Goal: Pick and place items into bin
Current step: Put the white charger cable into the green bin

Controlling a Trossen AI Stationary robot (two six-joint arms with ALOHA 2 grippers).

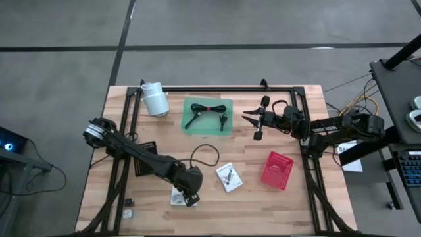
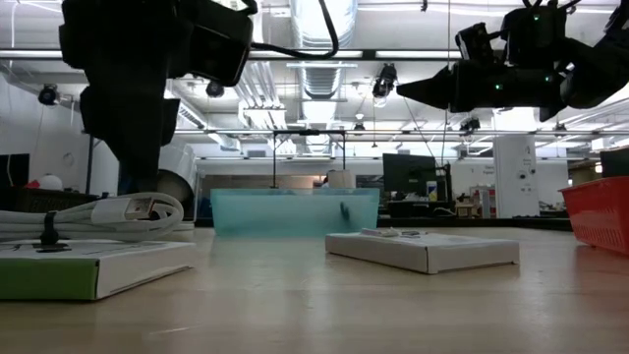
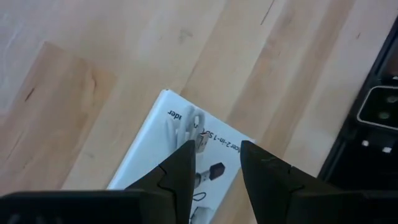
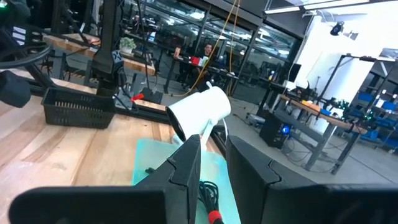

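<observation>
Left claw (image 3: 214, 165) over white packet (image 1: 179, 195) at tabletop's 6 o'clock, fingers apart, nothing clamped. Centre, drop straight, pinch edges. Right claw (image 1: 248, 116) parked beside green bin (image 1: 227, 105), empty, fingers narrowly apart.

Green tray (image 1: 208, 126) at table (image 1: 276, 197) rear centre holds 2 black cables (image 1: 207, 110); roll (image 1: 155, 99) to its left; red bin (image 1: 277, 170) front-right; 2 packets (image 1: 229, 176) front-centre.

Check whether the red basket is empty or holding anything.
Empty: the high view shows only bare mesh floor inside the red basket, standing open side up on the table.
</observation>
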